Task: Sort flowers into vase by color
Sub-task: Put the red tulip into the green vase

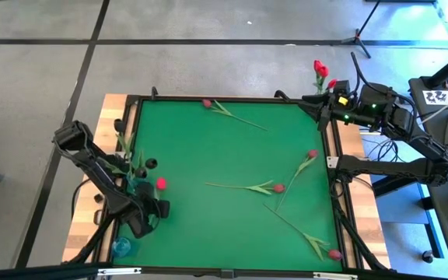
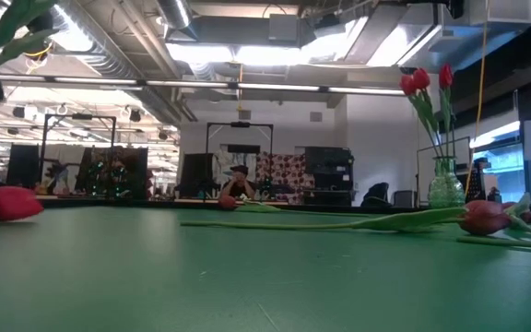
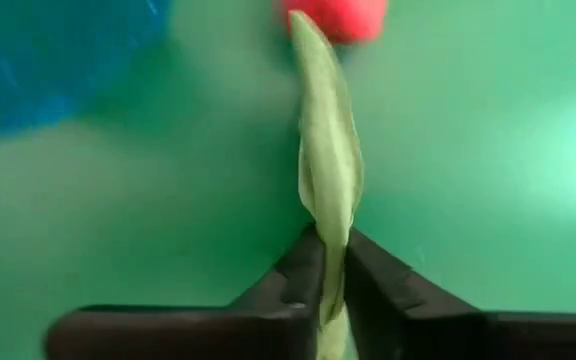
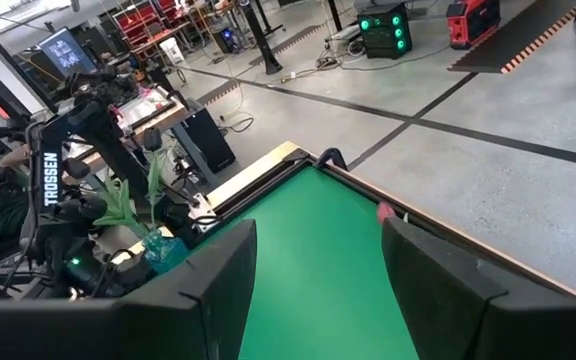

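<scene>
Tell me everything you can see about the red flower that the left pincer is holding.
The red flower is an artificial tulip with a bright red head and a long pale green leaf folded along its stem, seemingly fabric or plastic. The left pincer is shut on the leaf and stem. In the high view its head sits over the green mat near the left edge, close to the blue vase. Whether it touches the mat is unclear.

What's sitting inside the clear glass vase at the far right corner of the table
Red tulips stand upright inside the vase, stems and leaves rising above its rim. At least two red heads show; how many stems in all, and whether there is water, cannot be made out.
</scene>
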`<action>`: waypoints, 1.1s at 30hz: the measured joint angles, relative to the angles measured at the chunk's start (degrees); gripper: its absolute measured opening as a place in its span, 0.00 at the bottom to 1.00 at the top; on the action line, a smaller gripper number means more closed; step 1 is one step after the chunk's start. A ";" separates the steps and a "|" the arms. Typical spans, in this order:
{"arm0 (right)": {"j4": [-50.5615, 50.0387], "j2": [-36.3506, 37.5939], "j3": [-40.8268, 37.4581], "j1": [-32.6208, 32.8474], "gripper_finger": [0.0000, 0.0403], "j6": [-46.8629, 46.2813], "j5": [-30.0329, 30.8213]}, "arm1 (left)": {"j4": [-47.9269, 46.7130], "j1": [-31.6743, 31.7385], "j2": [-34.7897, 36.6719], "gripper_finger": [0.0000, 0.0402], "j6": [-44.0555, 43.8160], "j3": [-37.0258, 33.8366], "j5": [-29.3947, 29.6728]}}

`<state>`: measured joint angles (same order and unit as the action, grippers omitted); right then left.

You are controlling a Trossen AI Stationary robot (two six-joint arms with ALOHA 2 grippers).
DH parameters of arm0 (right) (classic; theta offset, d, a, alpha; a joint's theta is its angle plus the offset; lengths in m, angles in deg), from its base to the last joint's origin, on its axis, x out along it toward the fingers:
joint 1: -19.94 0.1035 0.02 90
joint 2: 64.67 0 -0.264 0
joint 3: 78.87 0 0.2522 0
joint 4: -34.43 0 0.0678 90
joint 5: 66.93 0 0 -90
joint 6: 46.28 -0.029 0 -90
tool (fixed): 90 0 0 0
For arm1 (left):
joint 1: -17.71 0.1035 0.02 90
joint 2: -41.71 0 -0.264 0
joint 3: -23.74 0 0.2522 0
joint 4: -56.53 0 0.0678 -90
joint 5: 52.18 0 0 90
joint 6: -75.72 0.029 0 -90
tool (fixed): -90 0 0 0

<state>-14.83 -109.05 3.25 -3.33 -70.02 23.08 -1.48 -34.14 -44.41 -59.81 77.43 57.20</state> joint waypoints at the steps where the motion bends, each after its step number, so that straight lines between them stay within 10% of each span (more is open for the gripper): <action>1: -0.07 0.00 0.00 0.00 0.53 0.01 0.00 | 0.65 -0.26 0.15 0.04 0.53 0.52 -0.25; 15: -0.69 0.02 0.00 0.00 0.53 0.16 0.00 | 1.68 -0.28 0.85 0.03 8.89 7.25 4.34; 33: -3.60 0.02 0.00 0.00 0.53 1.24 -2.14 | 9.48 2.58 5.35 0.03 57.69 27.77 10.73</action>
<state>-18.42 -109.03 3.25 -3.33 -68.79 20.93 8.00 -31.56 -39.07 -2.12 105.20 67.93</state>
